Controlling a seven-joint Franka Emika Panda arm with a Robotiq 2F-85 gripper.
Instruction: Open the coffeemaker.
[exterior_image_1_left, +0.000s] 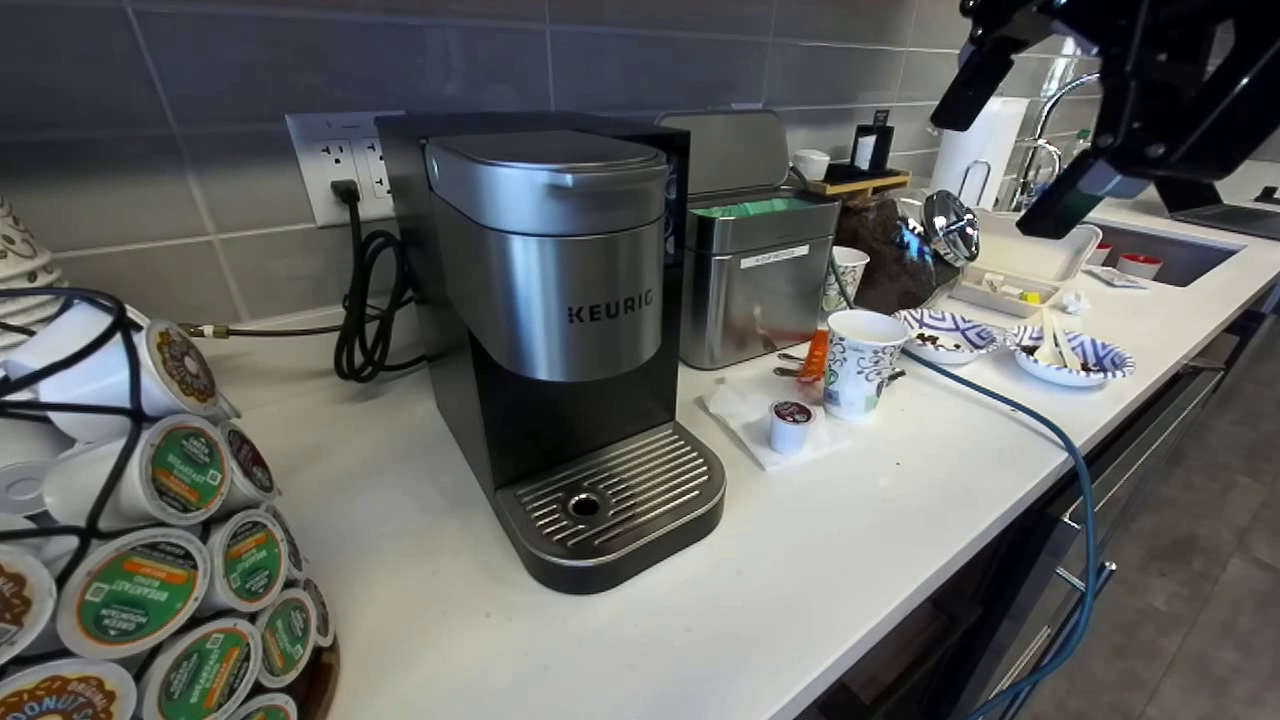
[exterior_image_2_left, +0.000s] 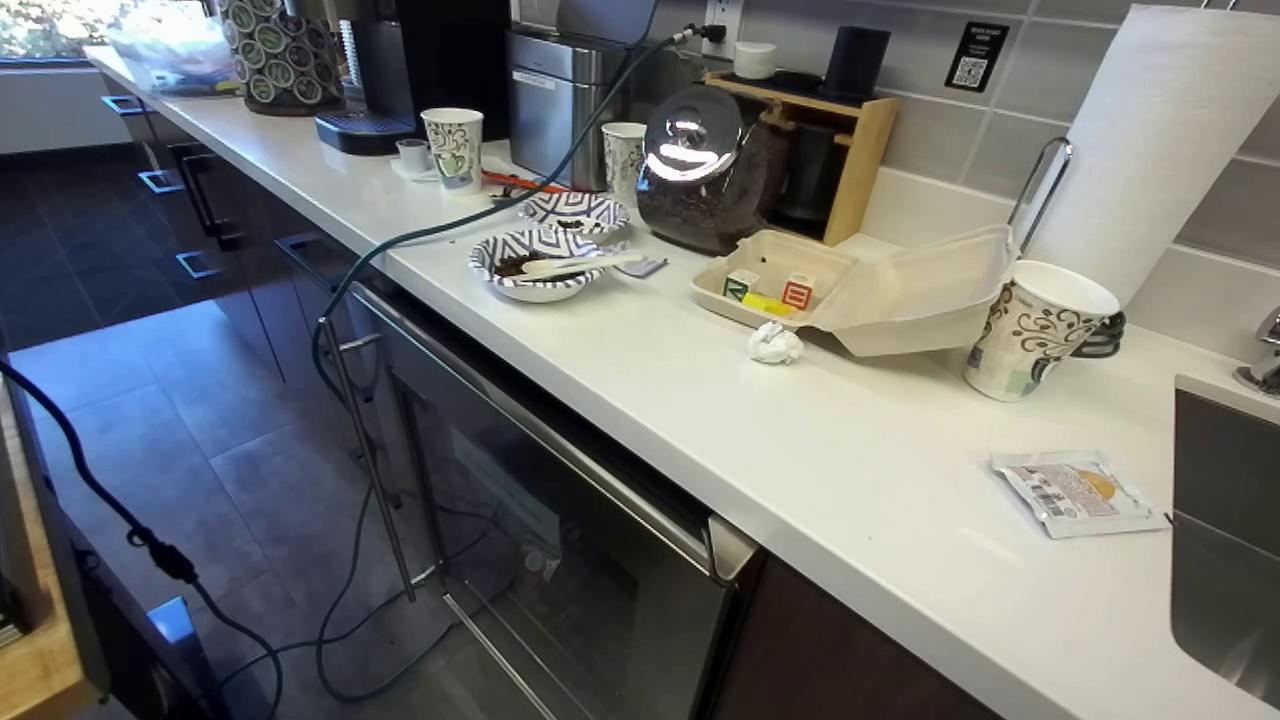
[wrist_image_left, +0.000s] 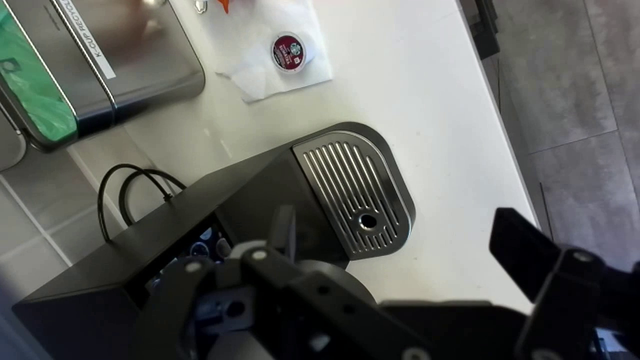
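The coffeemaker (exterior_image_1_left: 560, 280), silver and black and marked KEURIG, stands upright on the white counter. Its rounded grey top lid (exterior_image_1_left: 550, 155) is down. Its drip tray (exterior_image_1_left: 625, 490) has nothing on it. In an exterior view the coffeemaker (exterior_image_2_left: 455, 60) is cut off by the top edge. In the wrist view its drip tray (wrist_image_left: 357, 192) shows plainly, while my gripper hides much of the head and lid. My gripper (exterior_image_1_left: 1000, 163) is open and empty, high at the upper right and apart from the lid. In the wrist view the fingers (wrist_image_left: 395, 222) are wide apart, with nothing between them.
A steel bin (exterior_image_1_left: 760, 290) with raised lid stands beside the coffeemaker. A coffee pod (exterior_image_1_left: 791, 425) on a napkin and a paper cup (exterior_image_1_left: 862, 365) stand near it. A wire rack of pods (exterior_image_1_left: 130, 560) is on its other side. A blue-green cable (exterior_image_1_left: 1050, 430) crosses the counter edge.
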